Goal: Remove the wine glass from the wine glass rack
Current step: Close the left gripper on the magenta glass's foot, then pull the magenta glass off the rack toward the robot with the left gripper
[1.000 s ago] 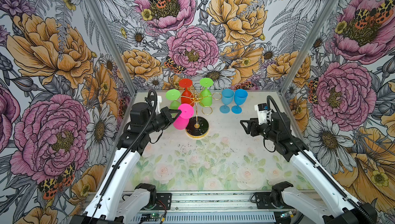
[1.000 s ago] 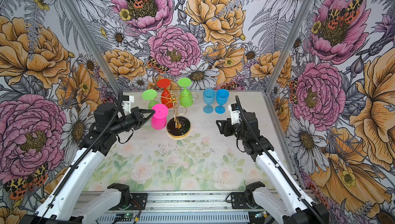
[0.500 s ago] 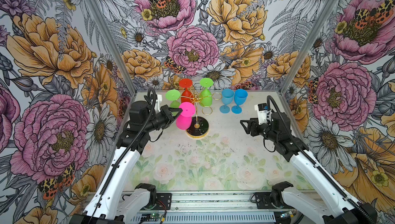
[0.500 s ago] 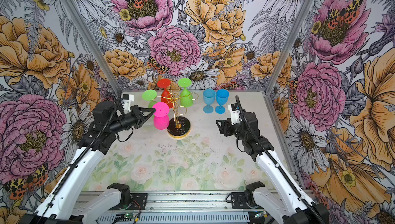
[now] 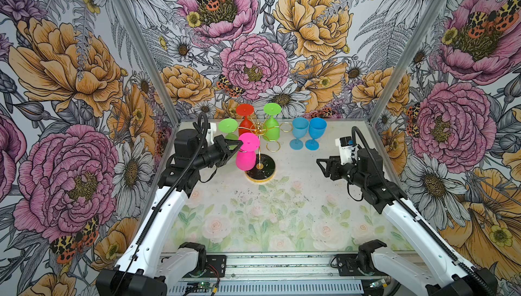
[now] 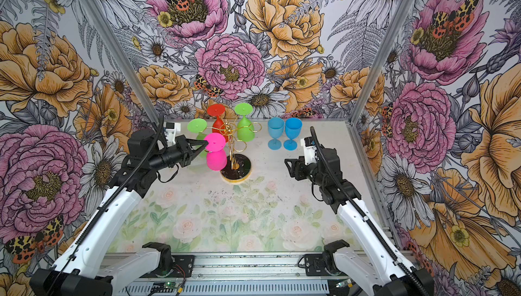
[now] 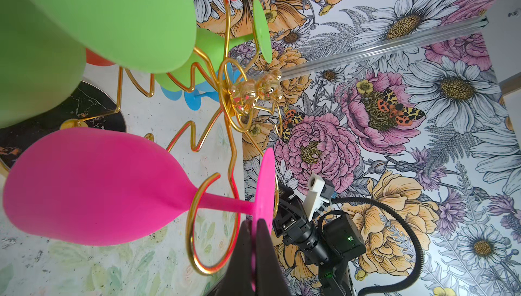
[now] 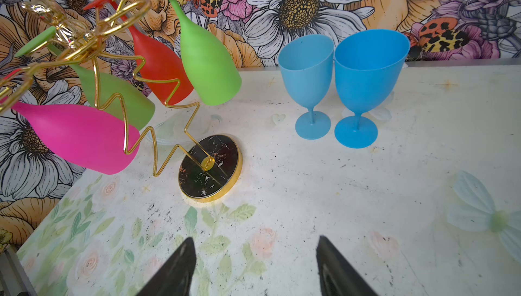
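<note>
My left gripper (image 7: 256, 224) pinching the foot of the pink wine glass (image 7: 98, 187), wine glass rack (image 7: 245, 98) loop just ahead, right gripper (image 8: 255, 242) agape.

Left arm (image 5: 169, 207): rises from near-left base, white forearm slanting far and up, black wrist section turned right, roughly level. Left gripper (image 5: 239, 147): fingers (image 7: 244, 252) pinched tight on foot rim of pink glass (image 5: 245, 159), tips pointing right. Right arm (image 5: 414, 224): rises from near-right base, white forearm slanting far and left, black wrist section raised off worktop (image 5: 282, 195). Right gripper (image 5: 322, 169): fingers (image 8: 177, 266) spread wide, tips pointing left and far, nothing between them. Grippers well apart, roughly facing each other across middle.
</note>
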Tool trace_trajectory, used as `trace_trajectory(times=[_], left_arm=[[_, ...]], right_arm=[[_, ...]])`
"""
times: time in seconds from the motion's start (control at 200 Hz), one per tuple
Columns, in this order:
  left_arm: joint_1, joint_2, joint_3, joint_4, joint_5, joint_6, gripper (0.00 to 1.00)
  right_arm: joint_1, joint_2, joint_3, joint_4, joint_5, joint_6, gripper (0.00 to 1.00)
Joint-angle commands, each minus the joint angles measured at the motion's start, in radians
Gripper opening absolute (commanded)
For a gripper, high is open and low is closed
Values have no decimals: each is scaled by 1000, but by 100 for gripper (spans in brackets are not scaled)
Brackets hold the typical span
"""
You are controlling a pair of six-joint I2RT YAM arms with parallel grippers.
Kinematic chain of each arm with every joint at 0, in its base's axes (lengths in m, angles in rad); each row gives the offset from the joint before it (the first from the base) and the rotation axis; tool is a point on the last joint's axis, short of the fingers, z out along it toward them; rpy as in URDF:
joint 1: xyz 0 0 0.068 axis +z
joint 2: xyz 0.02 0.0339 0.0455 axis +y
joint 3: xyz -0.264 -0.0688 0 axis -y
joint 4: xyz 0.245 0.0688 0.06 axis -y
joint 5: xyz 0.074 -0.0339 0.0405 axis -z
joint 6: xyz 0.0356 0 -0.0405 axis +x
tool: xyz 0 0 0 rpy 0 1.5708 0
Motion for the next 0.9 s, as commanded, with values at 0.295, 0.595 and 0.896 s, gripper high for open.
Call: trace_trajectory(times=[0.295,0.595,0.896], left_arm=[[36,31,55,56,10,-51,0],[66,47,37,93,8,-77,0],[79,37,6,125,3,-106,0]], right_arm=[[5,-18,-6,18,-2,-3,68],[6,-23,-8,19,-3,-4,68],[5,-22,-7,18,-2,-2,68]])
